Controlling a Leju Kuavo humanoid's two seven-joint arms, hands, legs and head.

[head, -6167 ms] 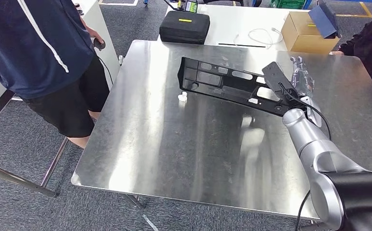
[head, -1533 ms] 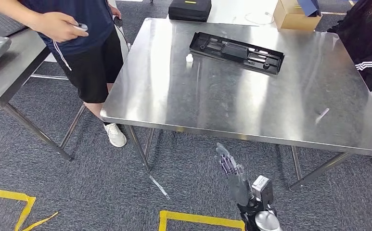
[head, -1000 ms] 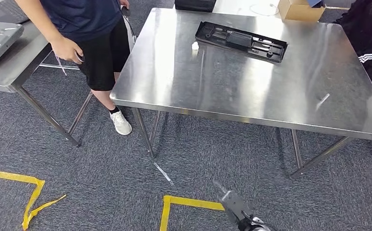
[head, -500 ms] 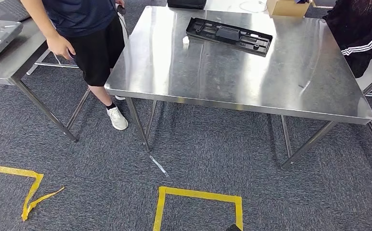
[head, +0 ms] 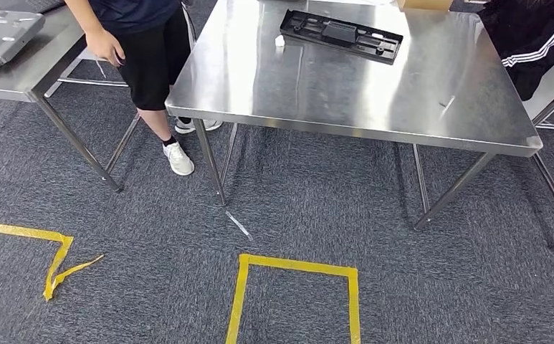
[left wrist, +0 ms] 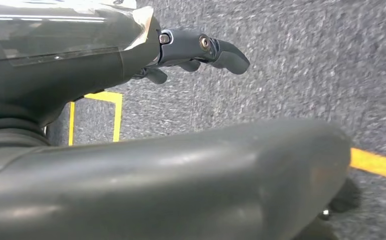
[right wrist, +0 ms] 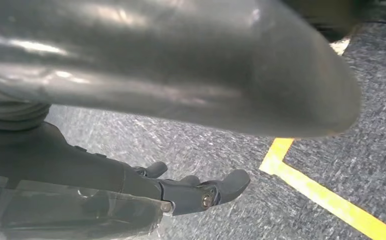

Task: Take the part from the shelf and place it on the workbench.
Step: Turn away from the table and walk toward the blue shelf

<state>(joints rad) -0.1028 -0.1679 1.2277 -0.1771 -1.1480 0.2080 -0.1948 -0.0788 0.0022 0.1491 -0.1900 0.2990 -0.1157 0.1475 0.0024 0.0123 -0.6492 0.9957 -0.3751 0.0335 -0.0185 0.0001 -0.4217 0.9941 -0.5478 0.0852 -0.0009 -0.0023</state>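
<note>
Lying flat on the surface (head: 331,86), the part (head: 341,35) is judged placed; both hands hang empty, fingers apart.

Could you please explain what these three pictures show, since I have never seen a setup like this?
They come from a two-legged humanoid robot with two arms, each ending in a many-fingered hand. The wide picture is from a camera high on its body, looking forward and down. It shows a steel workbench with a long black part lying on it and a small white piece beside the part. A person stands at the bench's left, and yellow tape marks the carpet. The other two pictures come from cameras at the wrists, turned sideways, looking down at the carpet. One shows the left hand, the other the right hand. Both hang with nothing in them.
</note>
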